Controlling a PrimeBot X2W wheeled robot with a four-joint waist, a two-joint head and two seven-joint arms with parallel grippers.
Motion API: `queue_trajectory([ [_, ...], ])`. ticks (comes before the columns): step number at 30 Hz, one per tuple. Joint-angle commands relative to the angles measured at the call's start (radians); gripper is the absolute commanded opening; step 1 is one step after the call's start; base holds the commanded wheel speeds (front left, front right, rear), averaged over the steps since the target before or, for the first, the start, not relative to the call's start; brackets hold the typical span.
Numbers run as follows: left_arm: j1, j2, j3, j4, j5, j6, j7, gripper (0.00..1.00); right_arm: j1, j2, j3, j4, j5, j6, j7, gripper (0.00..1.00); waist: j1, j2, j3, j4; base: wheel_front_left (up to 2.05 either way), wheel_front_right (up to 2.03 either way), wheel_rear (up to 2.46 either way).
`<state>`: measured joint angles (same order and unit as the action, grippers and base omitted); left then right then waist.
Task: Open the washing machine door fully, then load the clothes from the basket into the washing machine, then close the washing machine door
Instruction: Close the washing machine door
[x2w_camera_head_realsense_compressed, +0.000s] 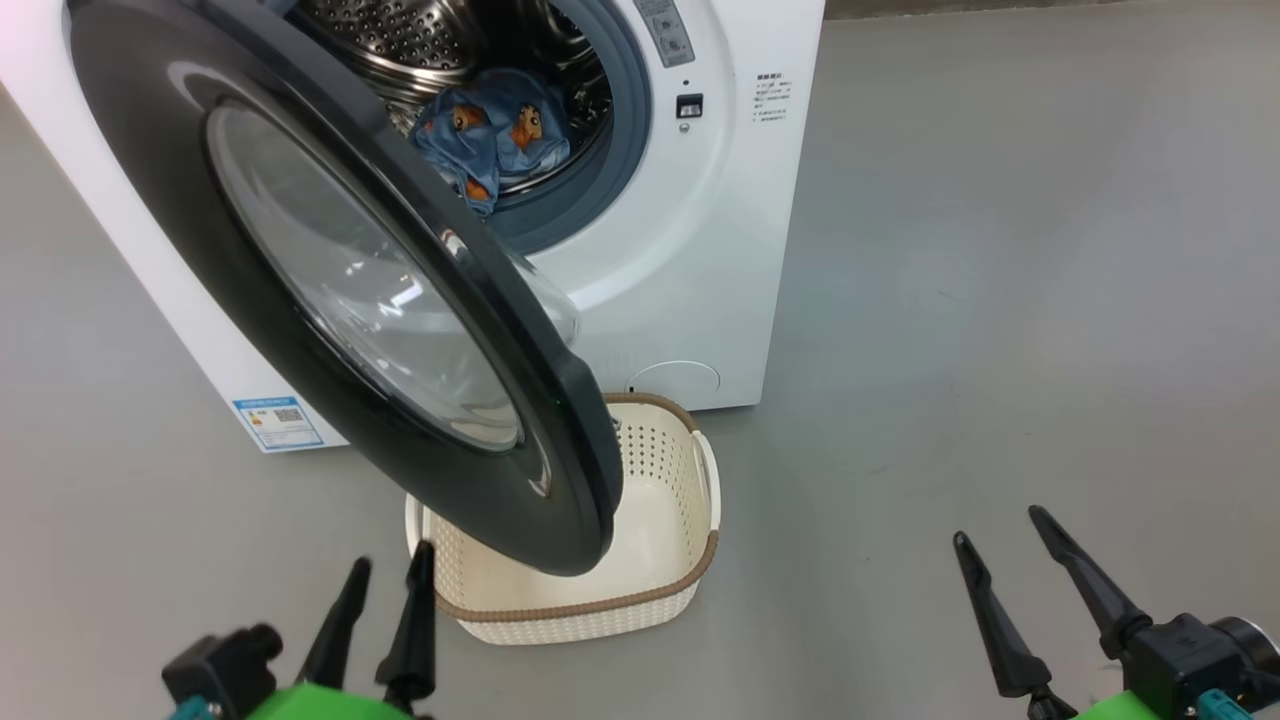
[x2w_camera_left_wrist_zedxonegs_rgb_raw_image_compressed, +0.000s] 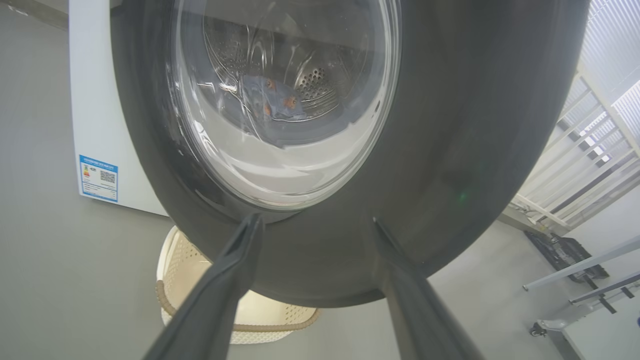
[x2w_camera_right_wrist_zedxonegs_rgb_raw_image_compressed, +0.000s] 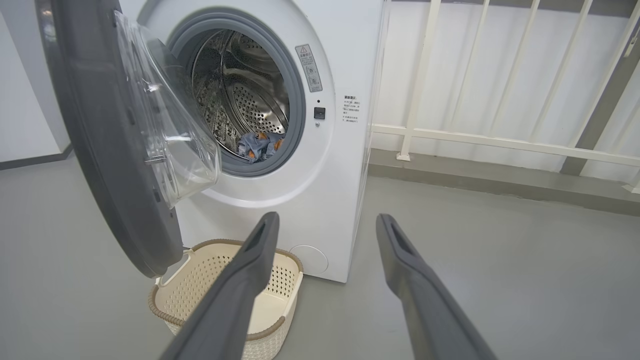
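Left hand, at 7 o'clock in the head view, has its two long dark fingers spread and grips nothing; its tips point at the lower rim of the large round glossy black door with the bulging clear glass window. Whether they touch that rim I cannot tell. The right hand, at 5 o'clock, is also wide open and empty, well apart from everything.

The task looks far along. The door stands swung out from the big white boxy front-loading washing machine, which fills the 11 to 12 o'clock part of the head view. The light blue clothes with orange prints lie inside the steel perforated drum, at the bottom of its mouth. The small cream-white perforated plastic basket with a brown woven-look rim sits on the grey floor at 6 o'clock, just in front of the machine. What shows of its inside is bare, though the door's lower edge hides part of it. Judging by this, opening and loading are done and only closing the door is left.

Counted: one washing machine, one door, one basket, one bundle of clothes (separate pieces cannot be told) and two hands.
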<state>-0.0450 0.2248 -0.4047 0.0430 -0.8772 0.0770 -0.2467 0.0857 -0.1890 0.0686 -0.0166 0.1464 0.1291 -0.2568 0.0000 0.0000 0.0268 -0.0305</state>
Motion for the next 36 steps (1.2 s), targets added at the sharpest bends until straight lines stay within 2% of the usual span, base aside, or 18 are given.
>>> queue_trajectory([
  [1,0.009,0.003,0.06,-0.027,0.061,0.015,-0.013,1.0,-0.007,-0.011,0.007,-0.031,-0.019,0.002,-0.005,1.0,0.0,0.0,0.001,0.003,0.0,0.0,0.0],
  [5,0.072,-0.04,0.153,-0.048,0.206,0.012,-0.015,1.0,-0.002,-0.014,-0.012,-0.033,-0.019,0.002,-0.005,1.0,0.0,0.0,0.002,0.008,0.0,0.0,0.0],
  [6,0.072,-0.04,0.153,-0.048,0.206,0.012,-0.015,1.0,-0.002,-0.014,-0.012,-0.033,-0.019,0.002,-0.005,1.0,0.0,0.0,0.002,0.008,0.0,0.0,0.0],
  [10,0.129,-0.075,0.245,-0.058,0.316,-0.015,-0.015,1.0,0.0,-0.015,-0.029,-0.035,-0.024,0.002,-0.005,1.0,0.0,0.0,-0.004,0.012,0.0,0.0,0.0],
  [18,0.184,-0.142,0.371,-0.065,0.46,-0.079,-0.015,1.0,0.003,-0.009,-0.059,-0.029,-0.031,0.002,-0.005,1.0,0.0,0.0,-0.007,0.021,0.0,0.0,0.0],
  [23,0.202,-0.165,0.434,-0.074,0.516,-0.109,-0.015,1.0,0.007,-0.005,-0.079,-0.003,-0.033,0.002,-0.005,1.0,0.0,0.0,-0.008,0.022,0.0,0.0,0.0],
  [29,0.211,-0.173,0.461,-0.071,0.554,-0.132,-0.015,1.0,0.005,-0.008,-0.081,0.014,-0.034,0.002,-0.005,1.0,0.0,0.0,-0.013,0.022,0.0,0.0,0.0],
  [30,0.212,-0.174,0.462,-0.069,0.552,-0.134,-0.015,1.0,0.005,-0.009,-0.081,0.017,-0.034,0.002,-0.005,0.97,0.0,0.0,-0.014,0.023,0.0,0.0,0.0],
  [31,0.213,-0.174,0.461,-0.067,0.547,-0.133,-0.015,1.0,0.006,-0.009,-0.082,0.022,-0.032,0.002,-0.005,0.75,0.0,0.0,-0.016,0.023,0.0,0.0,0.0],
  [32,0.213,-0.174,0.46,-0.066,0.543,-0.133,-0.015,1.0,0.006,-0.009,-0.082,0.028,-0.028,0.002,-0.005,0.34,0.0,0.0,-0.017,0.024,0.0,0.0,0.0],
  [33,0.214,-0.174,0.458,-0.064,0.541,-0.132,-0.015,1.0,0.005,-0.011,-0.081,0.034,-0.025,0.002,-0.005,0.0,0.0,0.0,-0.019,0.025,0.0,0.0,0.0],
  [36,0.215,-0.174,0.453,-0.061,0.538,-0.13,-0.015,1.0,0.004,-0.009,-0.085,0.053,-0.011,0.002,-0.005,0.0,0.0,0.0,-0.023,0.028,0.0,0.0,0.0],
])
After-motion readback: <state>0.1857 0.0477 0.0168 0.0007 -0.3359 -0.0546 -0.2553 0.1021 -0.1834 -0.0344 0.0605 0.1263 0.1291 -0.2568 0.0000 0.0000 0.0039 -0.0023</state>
